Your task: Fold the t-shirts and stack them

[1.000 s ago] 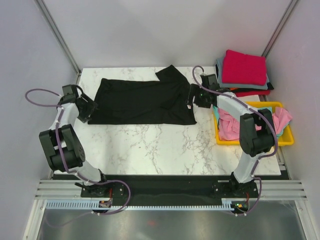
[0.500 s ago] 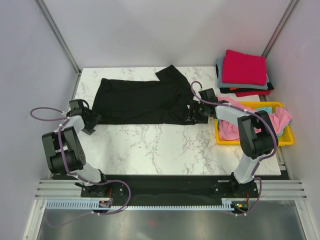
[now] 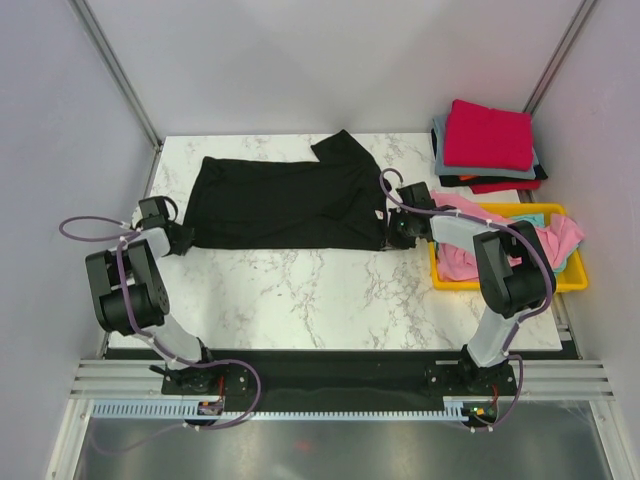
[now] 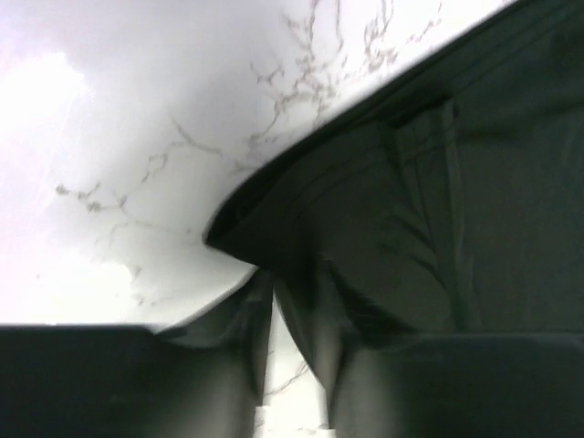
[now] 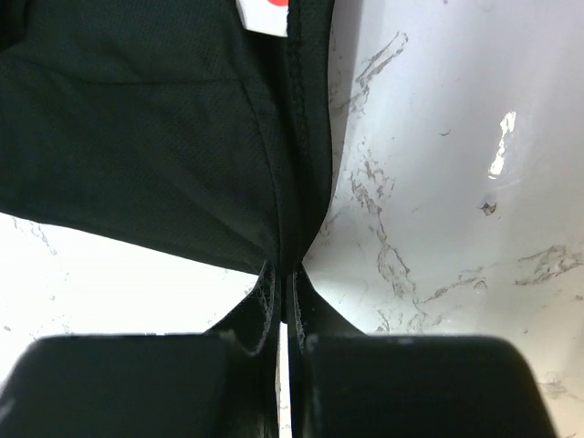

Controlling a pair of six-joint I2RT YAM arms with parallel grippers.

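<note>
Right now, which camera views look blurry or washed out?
Left wrist view: soft and smeared, the marble table blown out white beside the black t-shirt. Right wrist view: sharp enough to show the fabric weave, with a small glare streak on the marble. Top external view: evenly lit and crisp.

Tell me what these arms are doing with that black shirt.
Two arms are folding t-shirts. The black t-shirt lies spread on the marble table; the left gripper appears to pinch its near left corner and the right gripper is shut on its near right edge. Folded shirts sit stacked far right; unfolded ones wait in the yellow tray.
</note>
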